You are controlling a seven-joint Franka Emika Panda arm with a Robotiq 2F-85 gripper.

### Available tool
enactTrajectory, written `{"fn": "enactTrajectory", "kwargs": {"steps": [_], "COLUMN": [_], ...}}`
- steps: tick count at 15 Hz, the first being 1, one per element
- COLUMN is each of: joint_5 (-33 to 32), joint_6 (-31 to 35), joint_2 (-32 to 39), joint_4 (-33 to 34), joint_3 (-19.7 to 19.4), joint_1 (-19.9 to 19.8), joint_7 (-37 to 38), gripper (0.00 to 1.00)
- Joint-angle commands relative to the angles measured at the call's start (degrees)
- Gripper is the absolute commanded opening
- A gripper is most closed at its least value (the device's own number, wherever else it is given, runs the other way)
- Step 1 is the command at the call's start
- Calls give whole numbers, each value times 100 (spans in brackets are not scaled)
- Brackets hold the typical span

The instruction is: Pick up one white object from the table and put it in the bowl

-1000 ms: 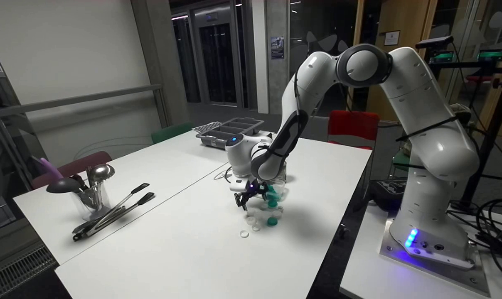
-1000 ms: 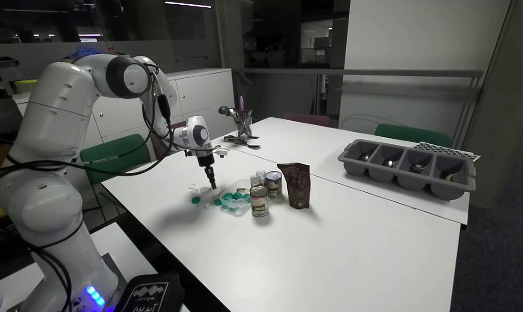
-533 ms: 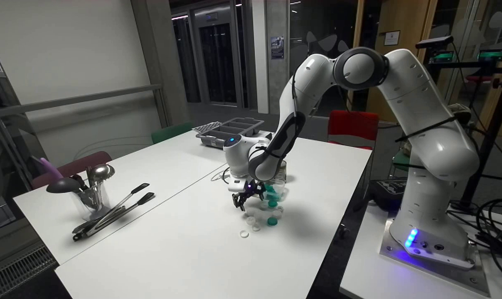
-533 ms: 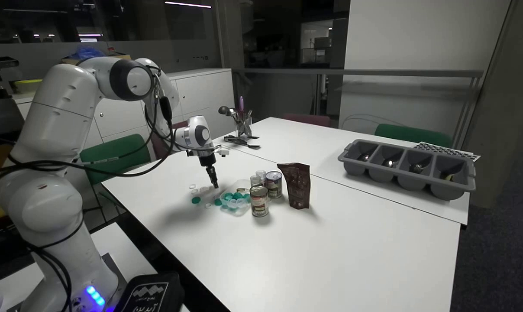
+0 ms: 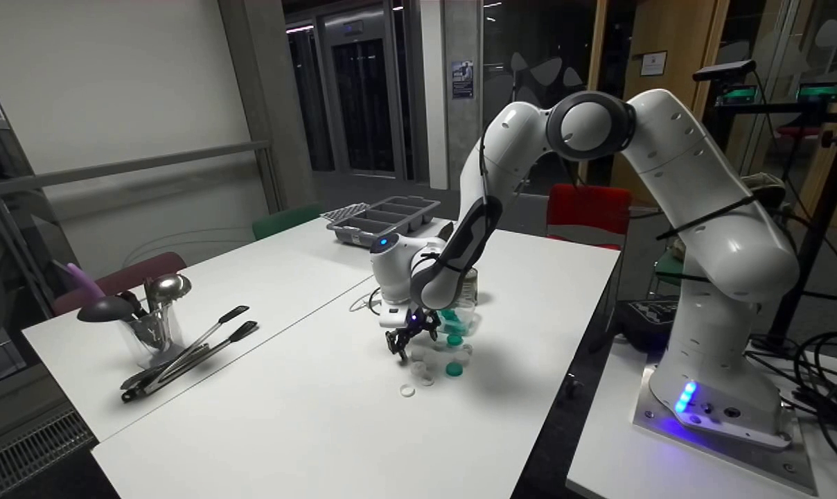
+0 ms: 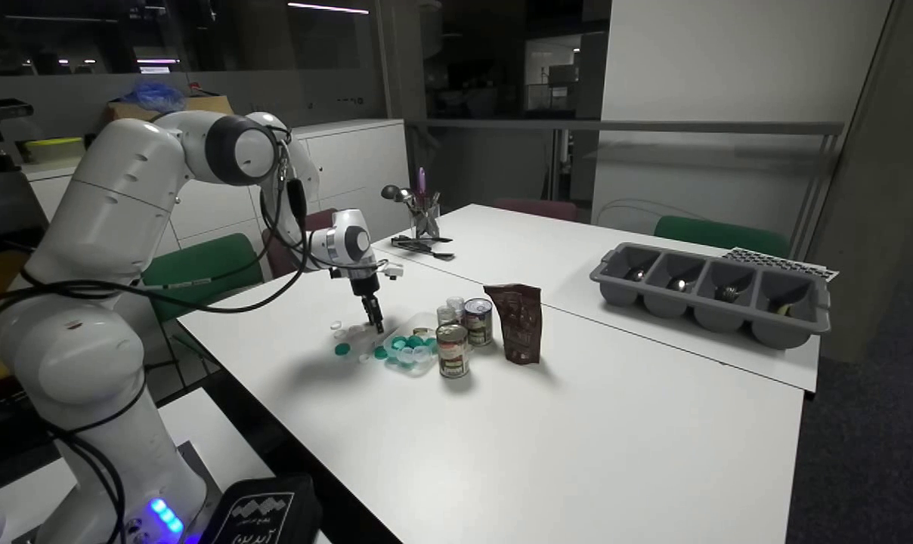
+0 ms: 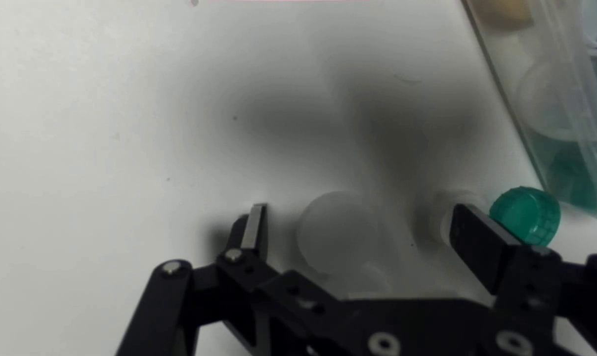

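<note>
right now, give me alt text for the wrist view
Two black fingers stand open, a pale round disc framed between them on a white table. At the picture's right are a green cap and part of a clear plastic container.

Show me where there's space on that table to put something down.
There looks to be room on the tabletop between the tongs and the white ring, and between the brown pouch and the grey tray. It's crowded from the white caps and green caps around the gripper to the cans.

Cap [image 7: 335, 230] between fingers [image 7: 481, 242], wrist view — in exterior view, pouch [image 6: 520, 325] right of cans [image 6: 453, 353], tray [image 6: 717, 319] farther right.
</note>
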Motion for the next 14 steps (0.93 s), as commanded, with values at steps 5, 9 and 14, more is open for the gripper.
{"fn": "enactTrajectory", "kwargs": {"steps": [5, 9, 14], "joint_5": [41, 40, 29], "joint_6": [391, 440, 482], "joint_2": [3, -16, -123], "joint_4": [-35, -59, -183], "joint_3": [82, 82, 61], "joint_1": [-153, -155, -134], "joint_7": [-225, -234, -145], "gripper": [42, 16, 0]}}
